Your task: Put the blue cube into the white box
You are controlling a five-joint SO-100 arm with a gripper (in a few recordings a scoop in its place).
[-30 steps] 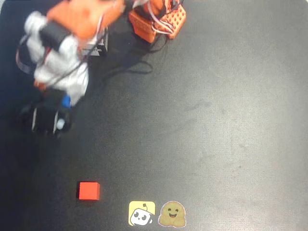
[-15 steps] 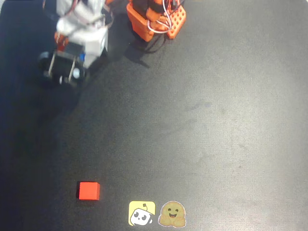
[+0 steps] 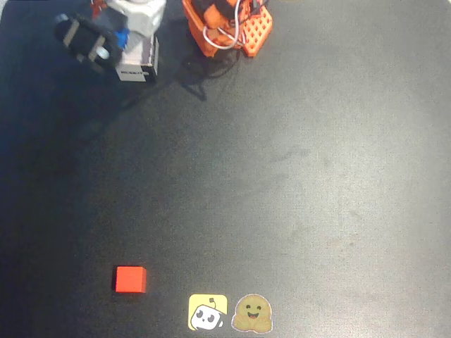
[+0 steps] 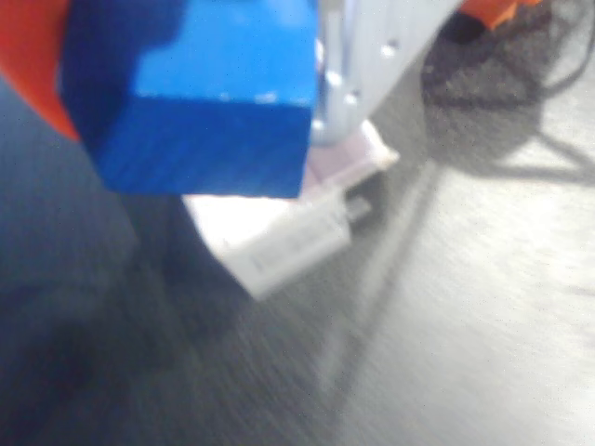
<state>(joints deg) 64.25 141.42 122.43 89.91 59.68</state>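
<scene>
The blue cube [image 4: 204, 93] is held above the table between an orange finger on its left and a pale finger [image 4: 372, 56] on its right; my gripper [image 4: 191, 111] is shut on it. From overhead, a sliver of the blue cube [image 3: 123, 37] shows at the gripper [image 3: 120, 41], at the top left. The white box [image 3: 138, 67], with a dark label on its side, sits right beside and partly under the gripper. In the wrist view the white box [image 4: 279, 237] lies just below the cube, blurred.
A red cube [image 3: 130, 279] sits at the lower left of the black table. Two stickers [image 3: 207, 312] [image 3: 252, 313] lie at the bottom edge. The orange arm base [image 3: 229, 28] with cables stands right of the box.
The arm swung from the left-middle of the table up to the top left, carrying the blue cube to the white box. The red cube stayed put.
</scene>
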